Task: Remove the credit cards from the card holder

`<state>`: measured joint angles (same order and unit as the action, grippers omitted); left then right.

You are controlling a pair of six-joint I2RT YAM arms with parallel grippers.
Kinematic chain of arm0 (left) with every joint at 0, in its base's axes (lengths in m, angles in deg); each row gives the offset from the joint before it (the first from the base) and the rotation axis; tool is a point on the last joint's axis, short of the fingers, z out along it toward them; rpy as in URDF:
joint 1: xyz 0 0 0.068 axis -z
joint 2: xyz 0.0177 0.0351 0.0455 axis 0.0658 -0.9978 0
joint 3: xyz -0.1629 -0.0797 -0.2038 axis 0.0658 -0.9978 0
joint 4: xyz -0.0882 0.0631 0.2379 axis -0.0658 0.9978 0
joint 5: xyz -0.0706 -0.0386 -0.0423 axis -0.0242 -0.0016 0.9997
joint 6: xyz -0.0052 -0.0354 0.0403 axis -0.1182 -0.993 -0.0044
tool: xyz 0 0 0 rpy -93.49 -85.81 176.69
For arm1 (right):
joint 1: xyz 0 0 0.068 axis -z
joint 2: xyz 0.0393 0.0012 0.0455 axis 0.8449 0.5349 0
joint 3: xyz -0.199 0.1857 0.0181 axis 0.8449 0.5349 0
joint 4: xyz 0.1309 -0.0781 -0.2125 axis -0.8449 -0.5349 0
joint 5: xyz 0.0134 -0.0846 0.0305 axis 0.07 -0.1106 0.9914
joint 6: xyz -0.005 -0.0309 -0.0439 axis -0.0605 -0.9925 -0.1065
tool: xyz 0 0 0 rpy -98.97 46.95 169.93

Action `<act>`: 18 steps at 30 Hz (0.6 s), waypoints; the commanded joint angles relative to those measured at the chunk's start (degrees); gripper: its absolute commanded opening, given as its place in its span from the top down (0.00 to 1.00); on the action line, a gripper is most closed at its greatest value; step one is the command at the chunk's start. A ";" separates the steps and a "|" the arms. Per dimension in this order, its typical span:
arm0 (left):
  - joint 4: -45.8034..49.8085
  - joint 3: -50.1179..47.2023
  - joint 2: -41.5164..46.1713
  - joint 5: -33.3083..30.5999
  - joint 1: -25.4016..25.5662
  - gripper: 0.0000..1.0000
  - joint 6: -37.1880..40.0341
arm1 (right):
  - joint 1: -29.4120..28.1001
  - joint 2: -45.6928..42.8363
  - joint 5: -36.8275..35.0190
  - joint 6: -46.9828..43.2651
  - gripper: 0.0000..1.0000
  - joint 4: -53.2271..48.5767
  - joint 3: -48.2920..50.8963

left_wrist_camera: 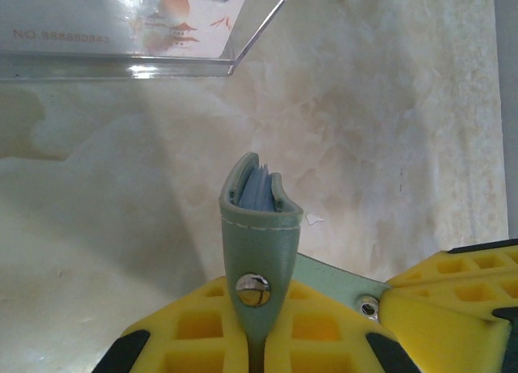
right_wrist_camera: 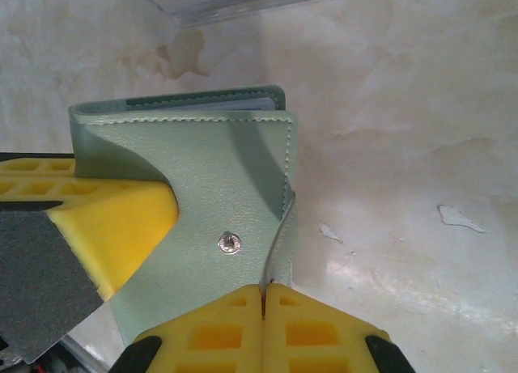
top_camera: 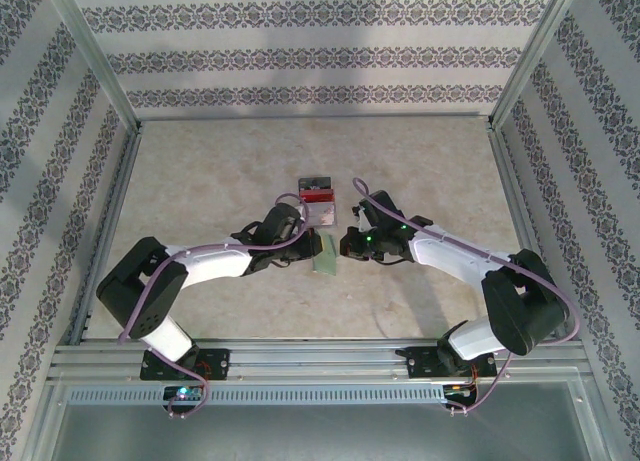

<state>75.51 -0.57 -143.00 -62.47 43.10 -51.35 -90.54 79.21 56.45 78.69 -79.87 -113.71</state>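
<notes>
Card holder [top_camera: 325, 253]: held over the counter [top_camera: 200, 171] between my two arms, just on the near side of the clear tray [top_camera: 319, 211].

Left fingers [left_wrist_camera: 194, 324]: clenched on the holder's snap flap. The metal stud [left_wrist_camera: 252, 290] sits right at the pad line. From this wrist the holder is edge-on, its two grey-green panels parted slightly at the top.

Right fingers [right_wrist_camera: 316, 316]: clenched on the lower edge of the holder's broad panel, pads pressed together with the leather between them.

Contents of holder: bluish-grey pocket edges [left_wrist_camera: 257, 187] show in the gap between the panels. I cannot tell whether a card sits in them.

Contents of tray: one pale card [left_wrist_camera: 174, 29] lying flat, with a printed number line and a red sun-and-pagoda motif. In the top view a red card [top_camera: 316, 191] lies at the tray's far end. I cannot tell if it is inside the wall or resting against it.
</notes>
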 commanded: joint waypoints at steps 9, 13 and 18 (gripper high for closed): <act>-0.16 -2.12 -2.12 -3.77 0.31 0.77 0.27 | -0.42 -0.85 -0.58 0.31 1.00 0.87 2.25; 2.68 -2.07 -0.01 -5.79 0.13 0.66 1.69 | -0.34 -0.85 -0.58 0.57 1.00 1.53 2.73; 8.53 -1.97 4.55 -9.33 -0.75 0.51 4.58 | -0.25 -1.07 0.94 0.98 1.00 2.57 2.81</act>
<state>79.38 -2.40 -142.12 -68.24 43.02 -49.29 -90.54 79.19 56.08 78.91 -78.93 -111.70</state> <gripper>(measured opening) 0.479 0.045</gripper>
